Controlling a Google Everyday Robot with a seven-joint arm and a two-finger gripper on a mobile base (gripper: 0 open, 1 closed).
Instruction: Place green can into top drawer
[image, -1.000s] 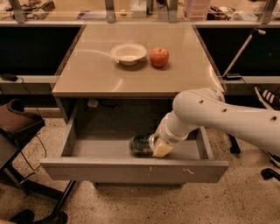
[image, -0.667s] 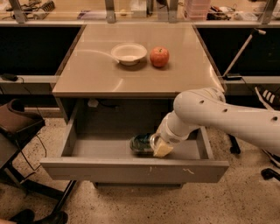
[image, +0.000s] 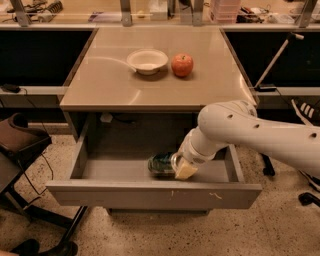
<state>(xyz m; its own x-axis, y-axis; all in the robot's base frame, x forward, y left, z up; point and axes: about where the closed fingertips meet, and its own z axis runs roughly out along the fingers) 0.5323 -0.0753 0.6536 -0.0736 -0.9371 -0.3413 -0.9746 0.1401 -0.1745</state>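
**Camera view: can is inside the drawer, release and close not confirmed**

Camera view, only one available.

- top drawer is pulled fully out from under the front edge of the tabletop, interior exposed.
- green can lies on its side down in the drawer, below the front edge and slightly right of centre. It looks to be on or just above the drawer floor; contact can't be confirmed.
- end effector is down in the drawer, right against the can's right end, with the arm reaching in from the front-right corner. Can't tell whether it's gripping the can or has let go.
- white bowl and red apple sit side by side toward the back edge, near centre. Neither is involved.

Progress estimate: transport looks essentially done, since the can is within the drawer walls. My read of what's left: confirm release, then lift the arm clear without dragging or rolling the can. Drawer is open; the task doesn't say to shut it.
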